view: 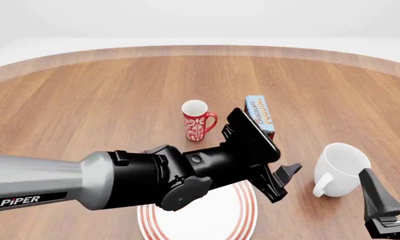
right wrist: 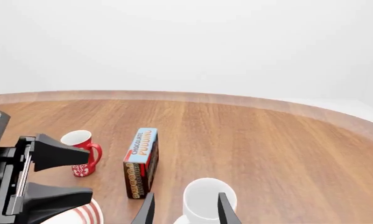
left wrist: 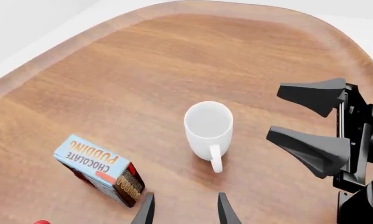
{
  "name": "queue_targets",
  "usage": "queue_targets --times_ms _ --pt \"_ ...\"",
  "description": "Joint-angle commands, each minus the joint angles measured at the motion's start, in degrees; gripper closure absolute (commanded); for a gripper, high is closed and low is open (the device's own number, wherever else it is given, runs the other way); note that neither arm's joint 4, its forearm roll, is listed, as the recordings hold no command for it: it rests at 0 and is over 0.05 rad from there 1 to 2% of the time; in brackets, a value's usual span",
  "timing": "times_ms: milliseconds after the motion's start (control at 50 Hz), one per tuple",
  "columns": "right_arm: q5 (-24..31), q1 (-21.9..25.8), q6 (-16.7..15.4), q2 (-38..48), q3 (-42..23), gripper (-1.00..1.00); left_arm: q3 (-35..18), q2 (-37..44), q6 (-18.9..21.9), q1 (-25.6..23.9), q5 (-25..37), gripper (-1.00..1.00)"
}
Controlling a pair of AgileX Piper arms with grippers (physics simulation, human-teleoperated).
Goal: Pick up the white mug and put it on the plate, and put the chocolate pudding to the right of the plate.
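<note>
The wooden worktop carries everything. The left arm reaches across the plate, its left gripper with jaws spread and empty, near the white mug. That mug stands upright to the plate's right, handle toward the camera. The right gripper hovers just beside it, jaws spread. The chocolate pudding stands behind, beside the red mug.

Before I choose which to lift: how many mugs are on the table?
2. A white mug stands right of the plate; a red mug stands farther back, left of the pudding box.
</note>
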Motion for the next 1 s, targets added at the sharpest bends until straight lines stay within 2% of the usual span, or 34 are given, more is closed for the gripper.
queue_targets --times_ms 20,320,1000 --pt "0.05 0.05 0.06 0.05 -0.01 -1.0 -2.16 2.0 -0.4 -0.67 1.36 -1.0" --pt "0.1 0.26 0.15 0.03 -0.01 -1.0 -4.8 3.55 -1.01 -2.44 3.44 -1.0" --pt "-0.06 0.34 0.14 0.15 0.04 -1.0 -10.69 7.15 -1.22 -2.76 6.48 -1.0"
